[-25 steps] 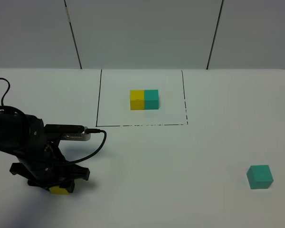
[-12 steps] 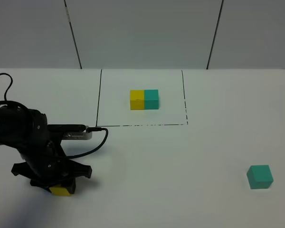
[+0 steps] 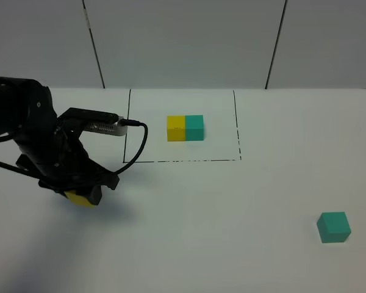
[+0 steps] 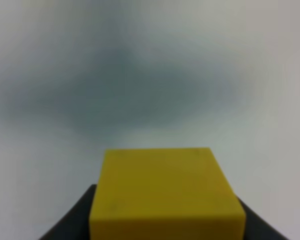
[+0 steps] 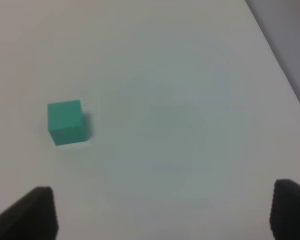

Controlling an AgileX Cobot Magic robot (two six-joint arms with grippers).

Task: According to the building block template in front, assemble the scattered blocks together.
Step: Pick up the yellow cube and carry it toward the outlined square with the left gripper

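Note:
My left gripper [image 3: 80, 196] is shut on the yellow cube [image 3: 80, 199], one of the scattered blocks, and holds it above the table at the left; the left wrist view shows this yellow cube [image 4: 165, 197] filling the near field over its shadow. The teal cube [image 3: 333, 227], the other scattered block, rests on the table at the right. The right wrist view shows the same teal cube [image 5: 66, 122] ahead of my open right gripper [image 5: 162, 212], apart from it. The building block template [image 3: 185, 128], a yellow-teal bar inside a drawn black rectangle, sits at the middle back.
The black drawn rectangle [image 3: 182, 160] frames the template. A cable [image 3: 137, 137] loops from the left arm's wrist. The table's right edge [image 5: 282, 65] runs near the right gripper. A grey panelled wall [image 3: 183, 43] stands behind the table.
The left arm has risen and moved back from the table's front with the yellow cube in its grip. The teal cube and the template have not moved.

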